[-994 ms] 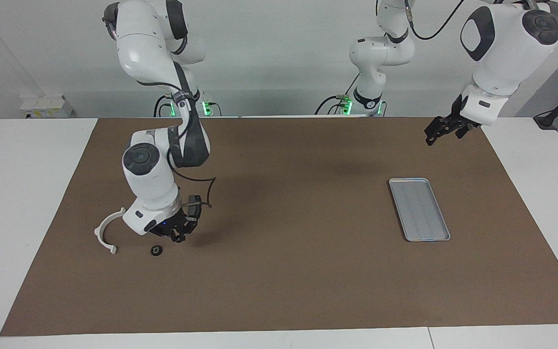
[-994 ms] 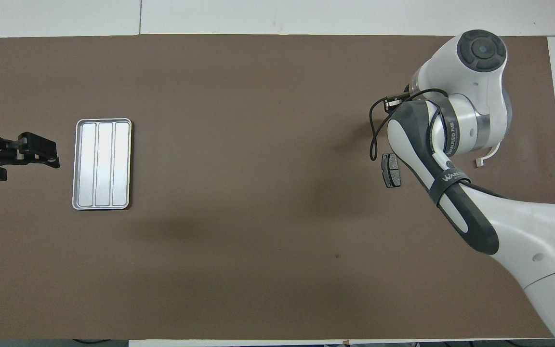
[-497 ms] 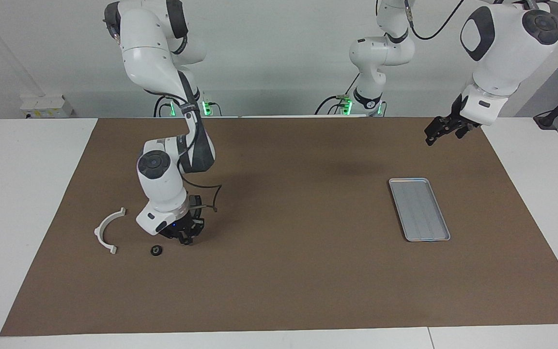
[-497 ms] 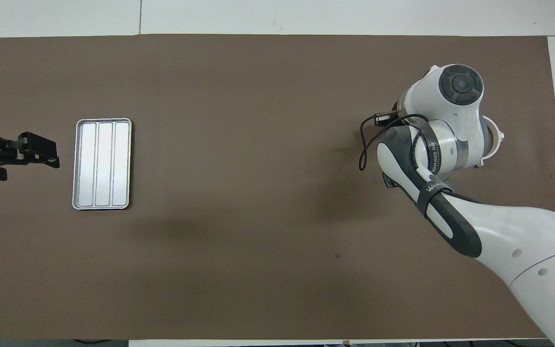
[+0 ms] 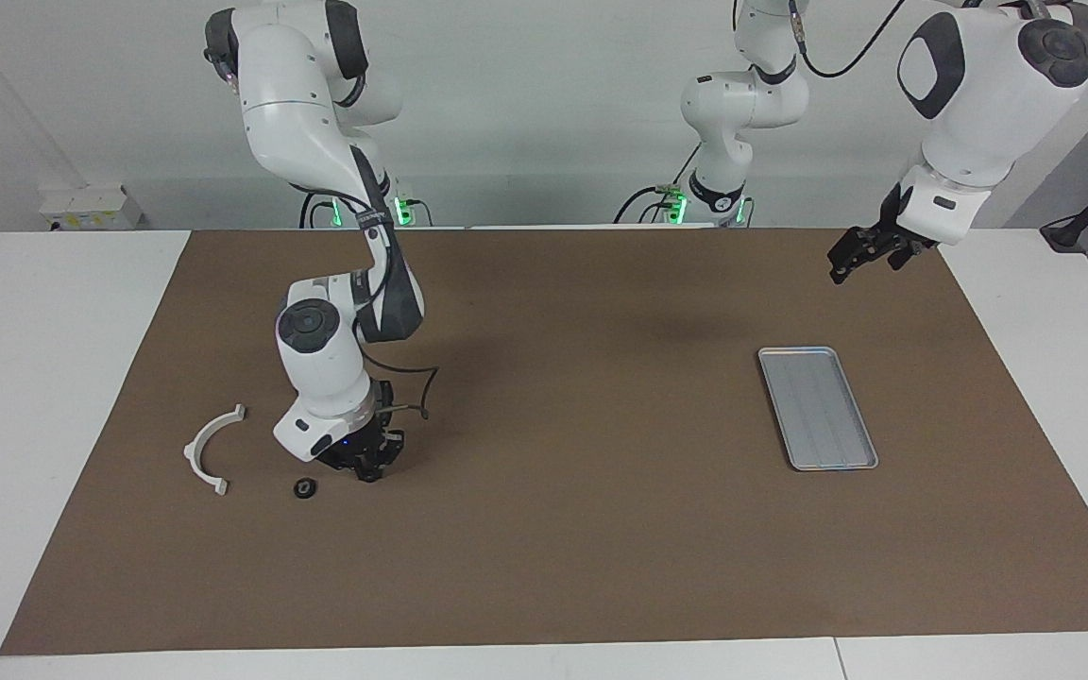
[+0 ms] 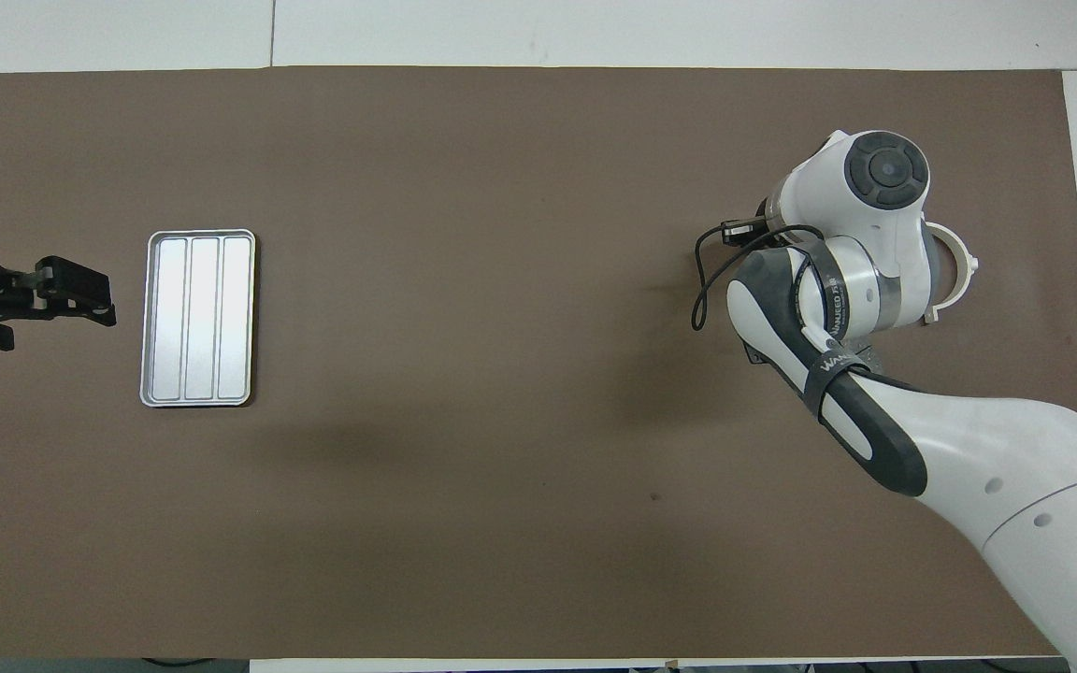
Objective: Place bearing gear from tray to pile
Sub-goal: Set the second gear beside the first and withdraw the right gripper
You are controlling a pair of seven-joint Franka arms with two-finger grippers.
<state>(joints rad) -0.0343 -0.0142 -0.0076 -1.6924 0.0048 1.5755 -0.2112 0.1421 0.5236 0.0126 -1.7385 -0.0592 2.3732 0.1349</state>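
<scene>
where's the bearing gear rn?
In the facing view, the bearing gear lies on the brown mat toward the right arm's end, between the white bracket and the right claw.

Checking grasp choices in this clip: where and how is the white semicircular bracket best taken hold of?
Probably at mid-arc, from straight above. The white bracket lies flat on the mat, a thin curved band with open mat both inside and outside the curve, so fingers can straddle it there; its flanged ends look bulkier.
</scene>
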